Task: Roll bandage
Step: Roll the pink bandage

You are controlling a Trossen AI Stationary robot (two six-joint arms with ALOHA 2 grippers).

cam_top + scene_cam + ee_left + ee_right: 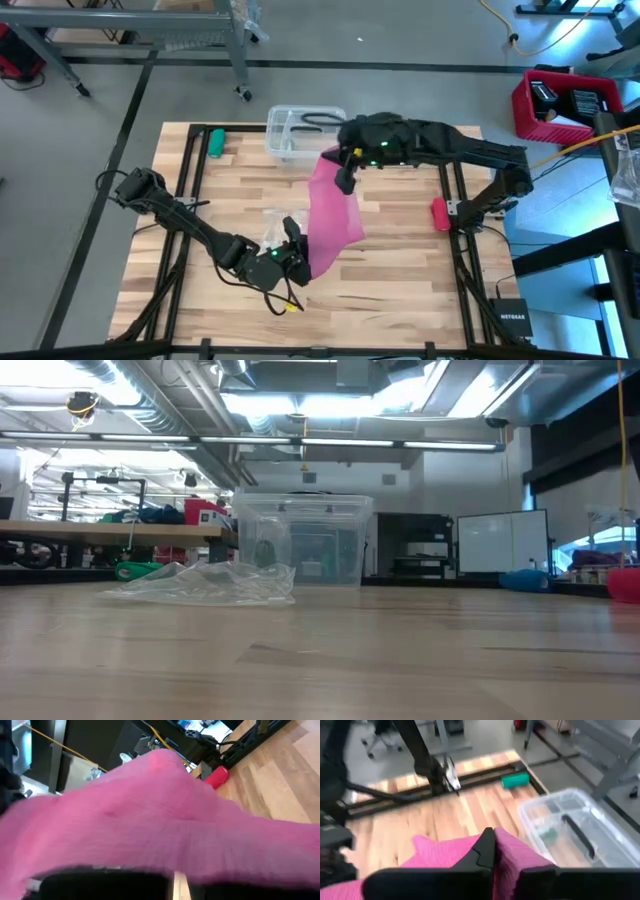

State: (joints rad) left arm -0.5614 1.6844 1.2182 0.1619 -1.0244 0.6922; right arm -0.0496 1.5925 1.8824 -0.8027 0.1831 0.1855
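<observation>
Two grippers, our left gripper (297, 262) and right gripper (346, 178), pinch the pink bandage (333, 213) taut above the surface (400, 290); uneven pulling could slip it free.

High view looks straight down; low view level (both show the clear bin (300, 132))
</observation>
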